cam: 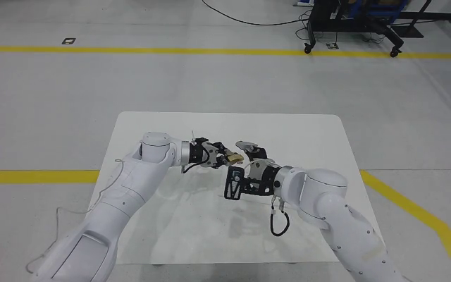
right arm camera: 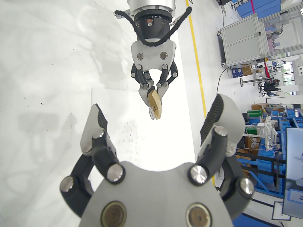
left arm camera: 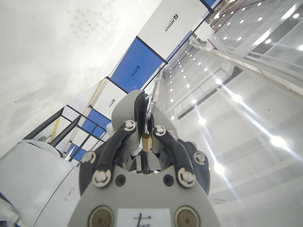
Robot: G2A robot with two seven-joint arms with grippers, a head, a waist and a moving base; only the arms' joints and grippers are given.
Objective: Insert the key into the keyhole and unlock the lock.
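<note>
Around the work I counted one black wheeled stand [cam: 352, 21] on the floor far beyond the bench [cam: 317, 233], one black floor cable [cam: 246, 20] curving beside it, and one small dark square marker [cam: 68, 41] off to the left. There were two yellow floor lines. The far yellow line [cam: 211, 51] ran across beyond the bench, and the near yellow line [cam: 42, 176] lay level with the arms, showing at both sides of the bench. A black cable loop [cam: 280, 222] hung from the right arm's wrist, and a thin white cord [cam: 106, 185] trailed along the left arm past the bench's edge.

Of the working things I counted one bench, two pincers and one lock. The arms met above the bench's middle with their pincers facing each other. The left pincer [cam: 227, 157] was clamped on the brass lock [cam: 235, 159] and held it up off the bench. Its fingers covered the lock's near half on both faces, which blocked my view of that part, and the free end pointed at the right arm. A small silver disc [right arm camera: 151, 114] sat against that free end. I could not tell whether it was the key's head, or whether it sat in the keyhole. The right pincer [cam: 238, 170] stood with its fingers wide apart, gripping nothing, just short of the lock's free end, with the lock lined up on the gap between them.
</note>
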